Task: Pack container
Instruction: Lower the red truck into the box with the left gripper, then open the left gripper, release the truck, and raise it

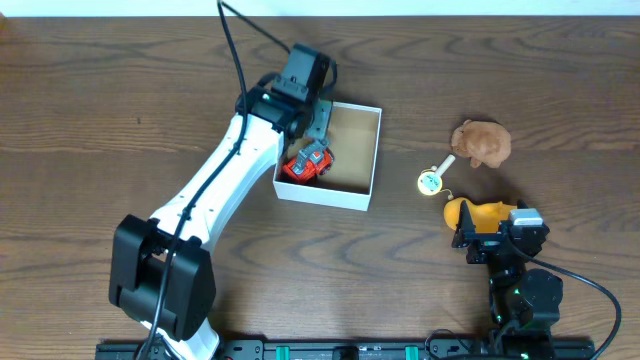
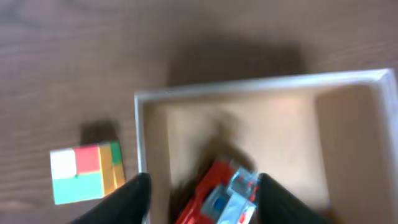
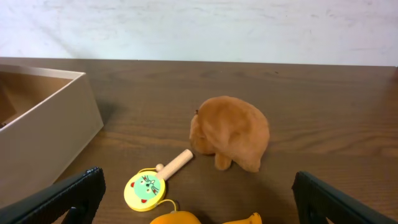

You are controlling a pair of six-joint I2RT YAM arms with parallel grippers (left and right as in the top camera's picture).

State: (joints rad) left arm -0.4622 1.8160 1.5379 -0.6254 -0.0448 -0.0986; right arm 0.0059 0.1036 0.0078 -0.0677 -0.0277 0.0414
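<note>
The container (image 1: 352,193) is a shallow white box with a tan bottom, standing mid-table. It also shows in the left wrist view (image 2: 261,83) and the right wrist view (image 3: 50,127). A red toy car (image 1: 306,165) lies in its near left corner, blurred in the left wrist view (image 2: 214,196). My left gripper (image 1: 316,140) hangs over that corner with its fingers (image 2: 202,199) half open either side of the car. My right gripper (image 1: 492,228) is open and empty (image 3: 199,208) above an orange-yellow toy (image 1: 476,213).
A brown plush animal (image 1: 481,142) and a small yellow rattle drum with a wooden handle (image 1: 432,179) lie right of the box. A coloured cube (image 2: 84,174) sits on the table just outside the box's left wall, hidden under my left arm in the overhead view.
</note>
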